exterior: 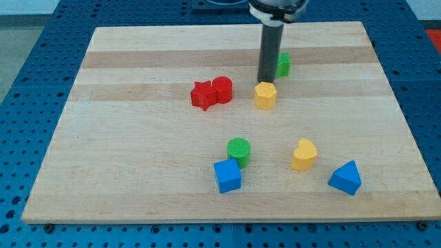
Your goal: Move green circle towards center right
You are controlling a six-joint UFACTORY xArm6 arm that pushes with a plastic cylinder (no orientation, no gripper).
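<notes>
The green circle [239,149] stands low on the board, a little right of its middle, touching the top right corner of a blue cube [227,176]. My tip [266,81] is far above it toward the view's top, just behind a yellow hexagon [265,95]. A green block [283,65] is partly hidden behind the rod on its right.
A red star [202,94] and a red cylinder [222,90] touch each other left of the yellow hexagon. A yellow heart [304,154] lies right of the green circle, and a blue triangle [345,178] lies further right and lower. The wooden board [138,172] has blue table around it.
</notes>
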